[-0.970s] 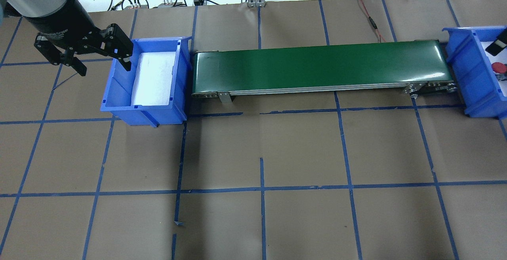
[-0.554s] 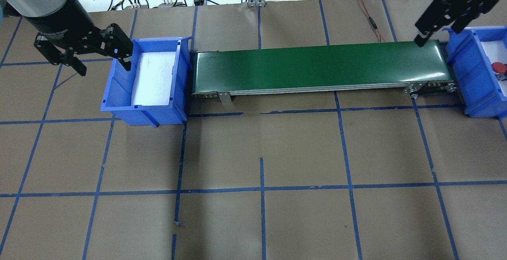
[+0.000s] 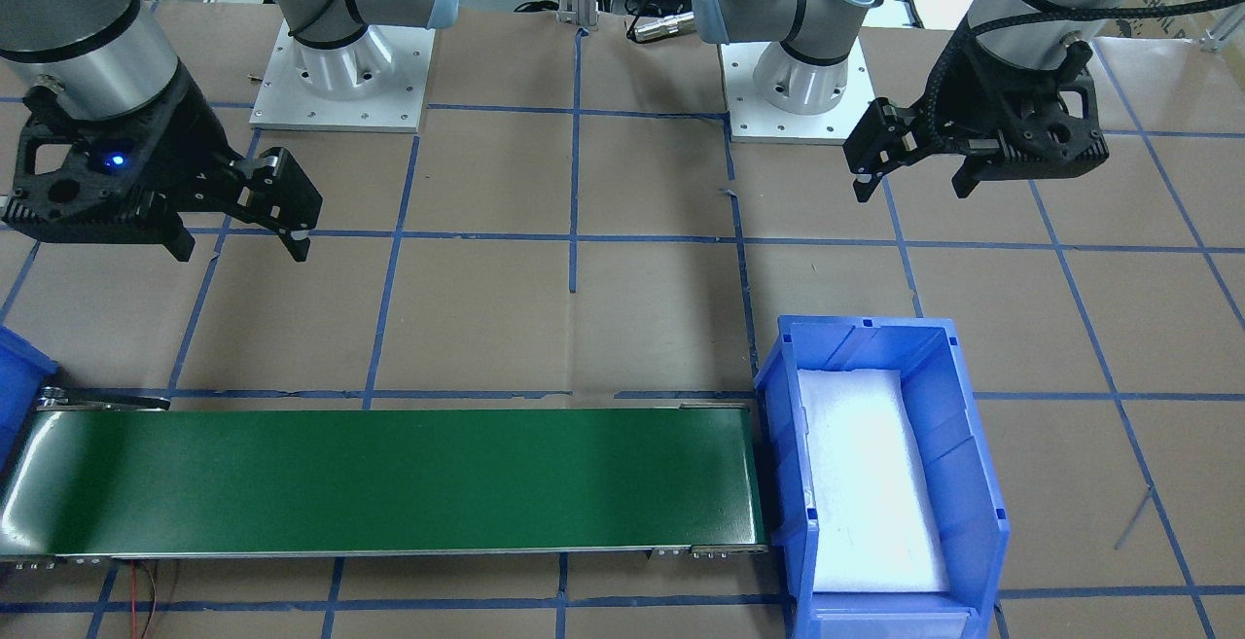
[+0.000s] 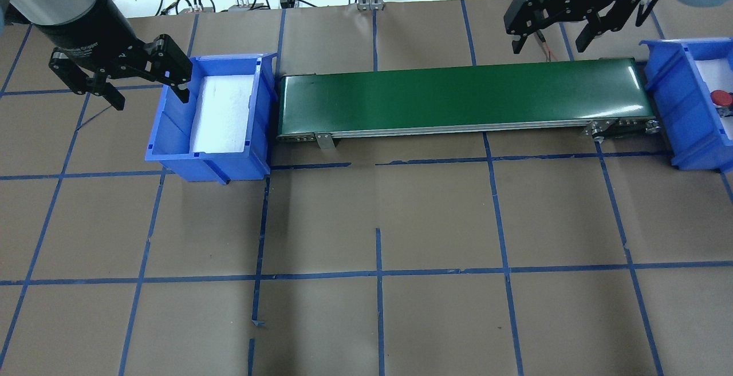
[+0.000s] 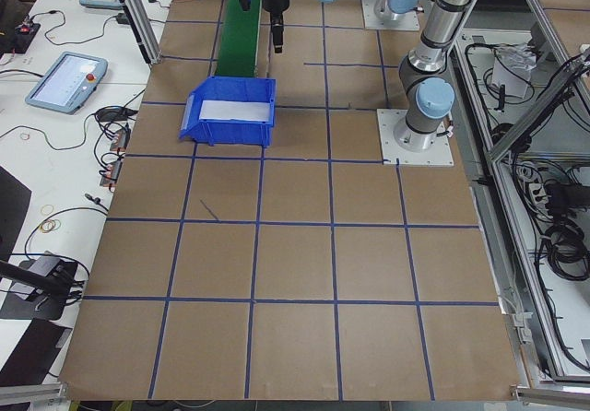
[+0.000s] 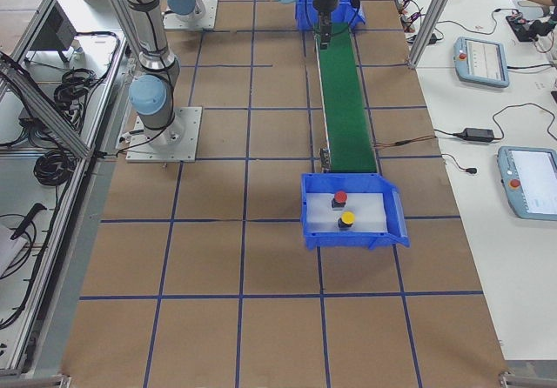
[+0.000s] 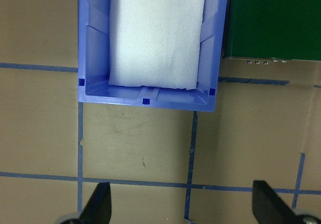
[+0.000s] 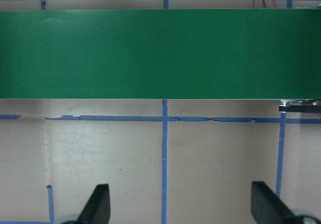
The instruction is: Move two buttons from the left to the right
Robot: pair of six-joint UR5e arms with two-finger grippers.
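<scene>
Inside the right-hand blue bin (image 6: 310, 214), on white foam, sit the red-capped button (image 6: 340, 198) and the yellow-capped button (image 6: 347, 219), close together but apart (red nearer the belt). Raised near the right end of the green conveyor belt (image 4: 458, 95), the right gripper (image 4: 548, 47) has its fingers spread wide and holds nothing. The left gripper (image 4: 150, 98) hovers near the left blue bin (image 4: 172, 130), equally wide and empty, above the desk (image 4: 378, 221).

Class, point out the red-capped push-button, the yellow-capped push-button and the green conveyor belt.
red-capped push-button (image 6: 340, 197): exterior right view, on its cap.
yellow-capped push-button (image 6: 347, 218): exterior right view, on its cap.
green conveyor belt (image 4: 458, 92): overhead exterior view, mid-surface.
</scene>
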